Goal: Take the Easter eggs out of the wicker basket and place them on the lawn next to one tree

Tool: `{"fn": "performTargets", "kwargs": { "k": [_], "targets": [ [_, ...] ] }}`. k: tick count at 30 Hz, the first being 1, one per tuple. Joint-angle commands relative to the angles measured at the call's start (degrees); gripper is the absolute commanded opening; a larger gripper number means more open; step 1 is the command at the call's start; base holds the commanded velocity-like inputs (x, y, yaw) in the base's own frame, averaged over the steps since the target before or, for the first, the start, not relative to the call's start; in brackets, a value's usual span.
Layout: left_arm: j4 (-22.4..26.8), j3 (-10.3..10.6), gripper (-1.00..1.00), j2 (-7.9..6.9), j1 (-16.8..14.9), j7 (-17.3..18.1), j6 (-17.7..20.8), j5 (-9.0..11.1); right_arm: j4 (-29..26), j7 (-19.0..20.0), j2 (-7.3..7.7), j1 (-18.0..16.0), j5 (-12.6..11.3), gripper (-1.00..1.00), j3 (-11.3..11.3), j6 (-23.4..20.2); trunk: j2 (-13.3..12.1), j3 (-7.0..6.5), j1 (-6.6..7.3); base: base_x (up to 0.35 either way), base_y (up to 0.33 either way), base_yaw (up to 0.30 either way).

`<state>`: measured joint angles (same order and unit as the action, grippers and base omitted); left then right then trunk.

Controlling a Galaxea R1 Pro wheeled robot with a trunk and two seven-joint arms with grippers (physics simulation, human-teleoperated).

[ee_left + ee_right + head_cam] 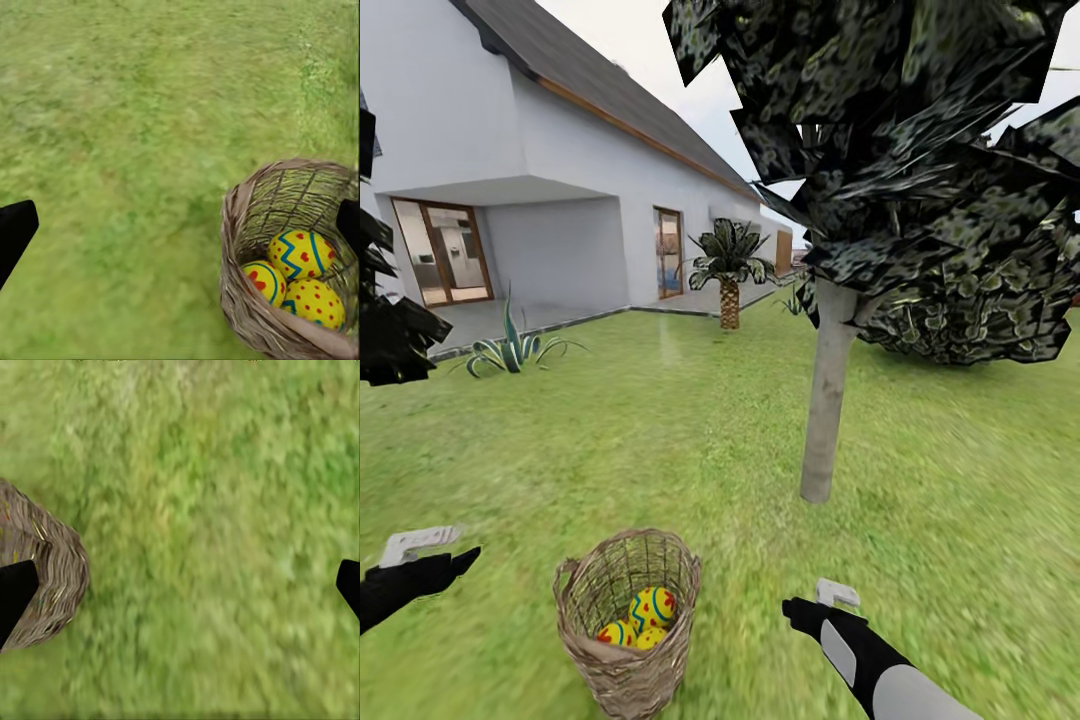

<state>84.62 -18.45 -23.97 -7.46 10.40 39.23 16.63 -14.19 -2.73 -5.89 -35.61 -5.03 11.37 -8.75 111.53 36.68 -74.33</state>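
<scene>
On the lawn (660,440), near its close edge: the basket (628,625) stood upright on the grass, between the two arms and a little nearer the left one.
Eggs: all three eggs sat together at the bottom of the basket, touching one another; from the left wrist they showed as one with hearts and zigzags (301,253), one lower beside it (264,280) and a dotted one (314,303).
Tree: the thin grey-trunked tree (827,400) rose from the grass beyond the basket and toward the right arm's side, with no egg near its foot.
Left tool (458,558): empty, its fingers (15,232) spread wide, held above the grass just beside the basket, not over its mouth.
Right tool (800,610): empty too, fingers (15,592) spread wide, above bare grass on the basket's other side, with the basket wall (49,574) at one fingertip.
Done: nothing yet, as far as could be judged; no egg had left the basket.
Left to do: each of the three eggs had yet to be lifted out and set down by one tree; the grey-trunked one looked the nearest choice.
Background: a white house (540,180) and a short palm (730,265) stood at the far edge of the lawn.
</scene>
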Motion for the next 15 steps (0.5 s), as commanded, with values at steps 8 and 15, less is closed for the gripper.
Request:
{"fn": "performTargets", "kwargs": {
  "k": [8, 15],
  "targets": [
    [-3.15, 11.16, 1.00, 2.91, -7.60, -4.63, 4.22, -0.20, -0.48, -0.26, 0.03, 0.40, -0.44, 1.00, 0.04, -0.24, -3.19, -1.38, 1.77, 0.000, 0.000, 0.000],
    [-17.39, 16.70, 1.00, 9.25, -19.98, -7.98, 5.83, -0.29, -0.72, -0.26, 0.05, 0.59, -0.43, 1.00, 0.05, -0.22, -6.00, -2.63, 3.31, 0.000, 0.000, 0.000]
  ]
}}
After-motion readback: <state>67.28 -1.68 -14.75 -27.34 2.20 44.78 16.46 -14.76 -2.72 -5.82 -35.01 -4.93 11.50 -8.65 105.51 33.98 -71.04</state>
